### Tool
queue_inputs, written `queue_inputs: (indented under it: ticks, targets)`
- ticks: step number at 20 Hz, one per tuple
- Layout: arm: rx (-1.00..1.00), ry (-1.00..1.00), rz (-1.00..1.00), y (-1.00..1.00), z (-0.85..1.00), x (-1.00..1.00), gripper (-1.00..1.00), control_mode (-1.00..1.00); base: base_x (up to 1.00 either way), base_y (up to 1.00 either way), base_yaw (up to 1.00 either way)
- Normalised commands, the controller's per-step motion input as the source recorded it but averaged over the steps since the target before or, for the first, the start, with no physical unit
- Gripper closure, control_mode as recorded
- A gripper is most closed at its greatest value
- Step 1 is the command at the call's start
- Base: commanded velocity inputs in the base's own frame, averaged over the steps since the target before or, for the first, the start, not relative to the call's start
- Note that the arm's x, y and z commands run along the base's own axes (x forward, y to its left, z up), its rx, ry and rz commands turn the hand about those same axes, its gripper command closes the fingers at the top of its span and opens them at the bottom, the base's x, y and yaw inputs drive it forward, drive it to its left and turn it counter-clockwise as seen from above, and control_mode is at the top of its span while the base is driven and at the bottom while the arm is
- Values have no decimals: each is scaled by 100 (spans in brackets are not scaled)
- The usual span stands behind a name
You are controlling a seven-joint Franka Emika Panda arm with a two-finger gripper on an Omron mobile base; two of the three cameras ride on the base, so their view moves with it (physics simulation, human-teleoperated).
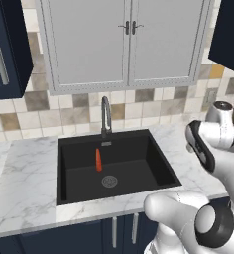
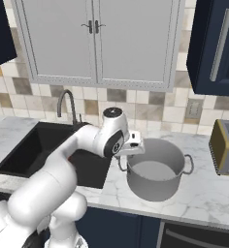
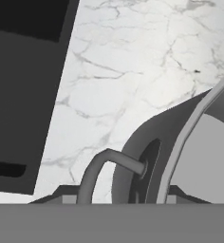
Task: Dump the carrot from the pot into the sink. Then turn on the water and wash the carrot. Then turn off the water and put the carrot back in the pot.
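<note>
The orange carrot (image 1: pixel 98 159) lies in the black sink (image 1: pixel 139 161), just behind the round drain (image 1: pixel 109 181). No water runs from the arched faucet (image 1: pixel 105 116). The grey pot (image 2: pixel 157 186) stands upright on the marble counter right of the sink (image 2: pixel 29 145), and nothing shows inside it. My gripper (image 2: pixel 127 156) is at the pot's left rim, shut on the pot. In the hand view my gripper (image 3: pixel 118 194) straddles the pot's wall (image 3: pixel 133 147) and its loop handle (image 3: pixel 97 166).
A toaster (image 2: pixel 225 147) stands on the counter right of the pot. Grey wall cabinets (image 1: pixel 129 39) hang above the faucet (image 2: pixel 67 104), with dark blue cabinets to either side. The counter's front edge runs just before the sink.
</note>
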Motion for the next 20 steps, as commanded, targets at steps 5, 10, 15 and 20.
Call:
queue_inputs:
  ticks: [5, 10, 15, 20]
  targets:
    - [0, 0, 14, -26, -32, 0, 100, -100, 0, 0, 0]
    - [0, 0, 14, -24, -32, 1, 100, -100, 0, 0, 0]
    - [0, 0, 14, -14, -27, 6, 100, -100, 0, 0, 0]
    - [-1, 1, 13, -4, -19, 14, 100, -100, 0, 0, 0]
